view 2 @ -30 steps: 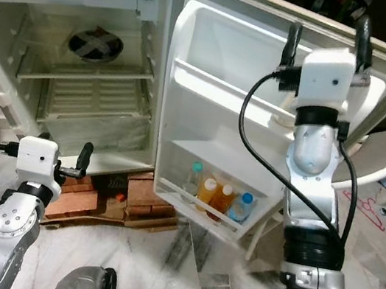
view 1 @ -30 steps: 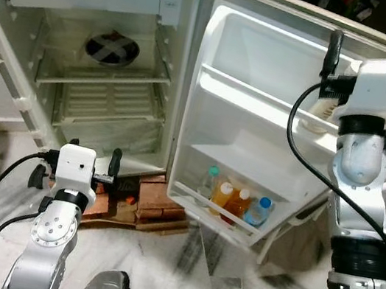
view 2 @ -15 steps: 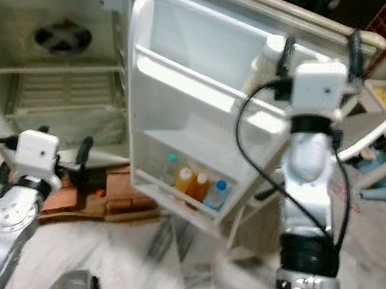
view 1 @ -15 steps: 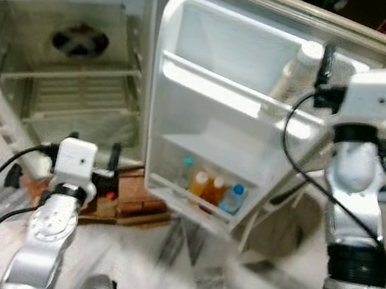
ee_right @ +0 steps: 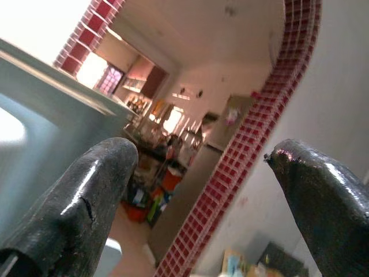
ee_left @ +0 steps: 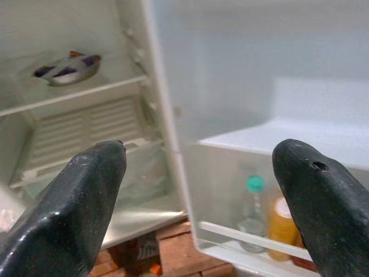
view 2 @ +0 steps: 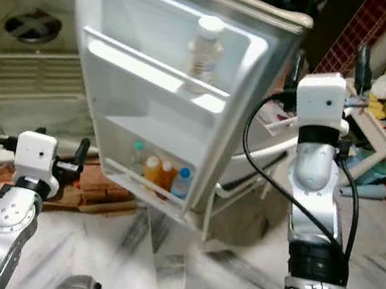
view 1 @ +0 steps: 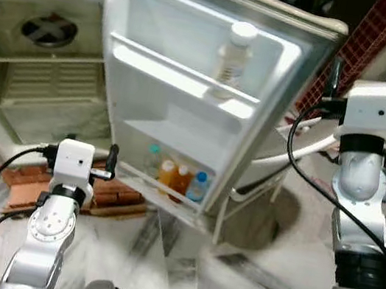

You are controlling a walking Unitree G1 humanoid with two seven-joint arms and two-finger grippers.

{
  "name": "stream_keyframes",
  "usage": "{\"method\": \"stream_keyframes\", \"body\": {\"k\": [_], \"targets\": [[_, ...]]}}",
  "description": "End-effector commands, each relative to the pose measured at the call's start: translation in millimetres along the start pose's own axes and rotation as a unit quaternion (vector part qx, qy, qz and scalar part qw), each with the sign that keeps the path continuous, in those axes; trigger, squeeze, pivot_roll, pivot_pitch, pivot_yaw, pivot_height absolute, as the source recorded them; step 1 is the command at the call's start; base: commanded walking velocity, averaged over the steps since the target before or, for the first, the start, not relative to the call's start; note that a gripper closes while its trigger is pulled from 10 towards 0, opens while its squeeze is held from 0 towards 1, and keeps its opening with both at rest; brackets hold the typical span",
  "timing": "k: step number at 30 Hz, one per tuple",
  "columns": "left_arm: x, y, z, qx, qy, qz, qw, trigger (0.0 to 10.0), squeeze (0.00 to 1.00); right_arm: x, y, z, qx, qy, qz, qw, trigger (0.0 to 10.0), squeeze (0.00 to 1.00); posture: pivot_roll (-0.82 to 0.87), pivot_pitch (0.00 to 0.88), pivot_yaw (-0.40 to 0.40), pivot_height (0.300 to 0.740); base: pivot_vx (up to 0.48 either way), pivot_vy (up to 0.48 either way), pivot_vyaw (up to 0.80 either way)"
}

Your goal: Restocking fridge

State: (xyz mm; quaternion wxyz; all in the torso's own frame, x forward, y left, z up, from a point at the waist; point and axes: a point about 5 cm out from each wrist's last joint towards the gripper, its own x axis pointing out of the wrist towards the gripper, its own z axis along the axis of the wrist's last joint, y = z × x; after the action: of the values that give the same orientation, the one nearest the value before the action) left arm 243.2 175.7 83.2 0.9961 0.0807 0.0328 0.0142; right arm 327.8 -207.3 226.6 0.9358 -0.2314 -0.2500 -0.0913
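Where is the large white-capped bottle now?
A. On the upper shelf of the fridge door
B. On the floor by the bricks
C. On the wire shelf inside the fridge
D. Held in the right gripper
A: the white-capped bottle stands upright on the fridge door's upper shelf, apart from the open, empty right gripper.

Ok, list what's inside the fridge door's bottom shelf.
The bottom door shelf holds four bottles: a clear one with a green cap, two orange ones, and one with a blue cap. The shelf's front rail covers their bases, so anything lower is hidden.
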Motion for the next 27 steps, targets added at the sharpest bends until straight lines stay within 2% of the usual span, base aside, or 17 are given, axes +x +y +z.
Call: {"method": "stream_keyframes", "body": {"k": [1, 7, 18, 20, 23, 27], "targets": [[-0.2, -6.7, 0.8, -0.003, 0.0, -0.007, 1.0, 10.0, 0.0, -2.9, -8.4, -14.6, 0.007, 0.041, -0.02, 0.999, 10.0, 0.0, 0.09, 0.06, -0.035, 0.74, 0.0, -0.435, 0.0], [-0.5, -5.8, 1.1, 0.0, -0.001, -0.004, 1.0, 10.0, 0.0, -5.3, 3.3, -16.4, 0.02, 0.046, 0.015, 0.999, 10.0, 0.0, 0.09, 0.066, -0.031, 0.74, 0.0, -0.445, 0.0], [0.1, -6.8, 1.0, 0.001, 0.002, -0.002, 1.0, 10.0, 0.0, -9.6, 13.6, -19.3, 0.038, 0.053, 0.04, 0.997, 10.0, 0.0, 0.09, 0.072, -0.028, 0.74, 0.0, -0.443, 0.74], [-0.3, -7.0, 0.5, 0.001, 0.002, -0.002, 1.0, 10.0, 0.0, -16.6, 15.9, -25.5, 0.041, 0.065, 0.05, 0.996, 10.0, 0.0, 0.09, 0.072, -0.03, 0.74, 0.0, -0.439, 0.73], [-0.6, -6.5, -0.2, 0.0, 0.004, 0.001, 1.0, 10.0, 0.0, -40.4, 24.1, -42.9, 0.073, 0.117, 0.062, 0.988, 10.0, 0.0, 0.09, 0.072, -0.031, 0.74, 0.0, -0.421, 0.72], [-0.5, -7.0, -0.2, 0.0, 0.003, -0.001, 1.0, 10.0, 0.0, -52.6, 30.5, -51.3, 0.089, 0.145, 0.072, 0.983, 10.0, 0.0, 0.08, 0.072, -0.031, 0.74, 0.0, -0.39, 0.7]]}}
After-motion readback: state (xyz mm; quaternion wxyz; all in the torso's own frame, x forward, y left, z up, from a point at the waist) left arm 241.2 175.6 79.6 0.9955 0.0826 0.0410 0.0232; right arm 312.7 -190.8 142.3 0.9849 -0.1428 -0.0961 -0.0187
